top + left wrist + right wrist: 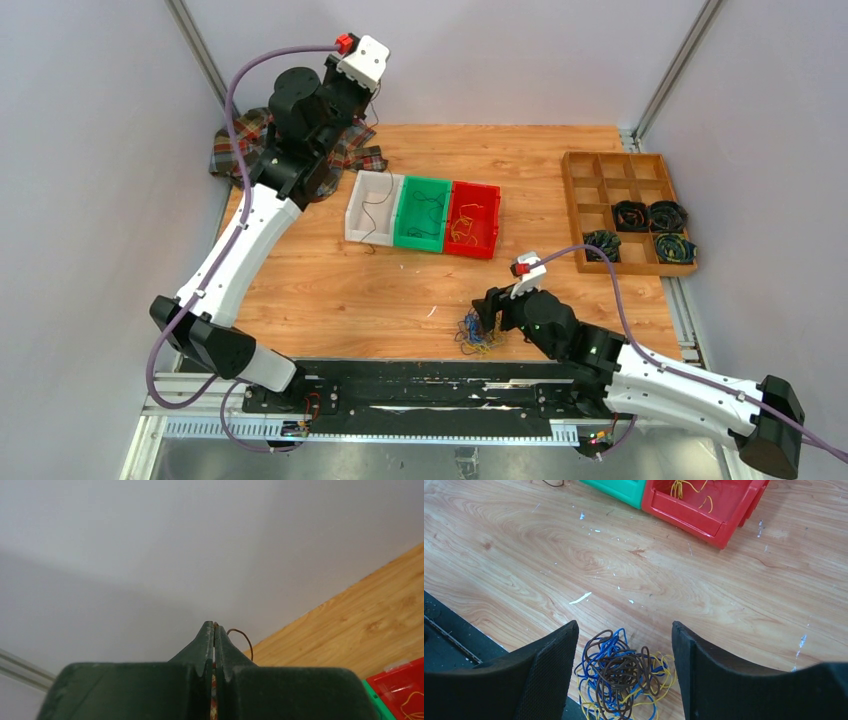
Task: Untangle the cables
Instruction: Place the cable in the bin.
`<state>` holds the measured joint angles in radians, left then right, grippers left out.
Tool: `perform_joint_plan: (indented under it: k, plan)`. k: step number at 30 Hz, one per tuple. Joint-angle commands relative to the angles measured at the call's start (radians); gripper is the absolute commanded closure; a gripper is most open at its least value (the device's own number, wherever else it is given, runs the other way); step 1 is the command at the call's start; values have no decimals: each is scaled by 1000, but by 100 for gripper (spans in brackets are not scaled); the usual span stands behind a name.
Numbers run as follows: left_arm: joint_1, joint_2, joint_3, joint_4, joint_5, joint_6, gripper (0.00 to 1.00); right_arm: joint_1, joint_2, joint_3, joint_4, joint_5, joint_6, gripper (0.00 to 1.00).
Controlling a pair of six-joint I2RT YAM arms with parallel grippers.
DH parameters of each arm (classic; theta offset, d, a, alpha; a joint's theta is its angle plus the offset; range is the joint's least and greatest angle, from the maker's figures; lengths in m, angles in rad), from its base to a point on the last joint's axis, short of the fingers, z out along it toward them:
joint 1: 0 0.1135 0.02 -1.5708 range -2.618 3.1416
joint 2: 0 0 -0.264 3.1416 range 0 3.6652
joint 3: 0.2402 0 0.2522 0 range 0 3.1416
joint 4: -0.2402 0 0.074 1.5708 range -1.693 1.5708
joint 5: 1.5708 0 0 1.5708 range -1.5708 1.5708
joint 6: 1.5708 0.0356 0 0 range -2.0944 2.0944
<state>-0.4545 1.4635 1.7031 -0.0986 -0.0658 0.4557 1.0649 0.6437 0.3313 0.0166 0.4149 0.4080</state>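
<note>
R claw spread wide over cables; L claw pressed together, prob. pinching thin brown wire.

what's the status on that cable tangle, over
Left gripper shut on a single brown wire, held high. Right gripper open over the cable clump. Path down to clump unobstructed.

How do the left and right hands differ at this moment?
The left hand is shut, pinching a thin brown wire; the right hand is open and holds nothing. The left hand sits high at the far side of the table; the right hand hangs low over the cable clump near the front edge. Both have dark fingers.
</note>
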Motion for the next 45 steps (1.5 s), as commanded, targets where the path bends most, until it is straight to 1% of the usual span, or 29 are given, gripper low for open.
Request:
perform_joint_plan:
  k: [1,3,12,20,25,27,30,33,35,39,42,45]
  plan:
    - [11,5,37,98,0,37,99,4,-23,-17,-11,24,22,32]
    - [13,16,71,99,4,38,100,4,-26,-18,-15,58,23,32]
    - [14,4,175,81,47,43,99,4,-24,-21,-19,71,23,32]
    - [14,-14,248,61,103,-23,99,4,-10,-21,-14,79,25,32]
    - [14,-15,304,98,106,-73,99,3,-9,-21,-12,82,26,32]
    - [14,-8,353,107,104,-95,99,4,-9,-19,-14,85,25,32]
    - [14,19,468,107,101,-126,99,4,-15,-20,-15,89,23,32]
    - [14,56,607,87,102,-128,99,4,-14,-18,-12,92,19,32]
    - [14,75,651,78,104,-114,100,4,-9,-17,-12,91,17,32]
    - [14,58,605,85,112,-81,99,4,-3,-8,-12,83,12,32]
    - [14,18,489,105,111,-55,100,4,-8,8,-34,72,15,32]
    - [14,-14,375,120,98,-32,100,4,-27,36,-91,45,31,32]
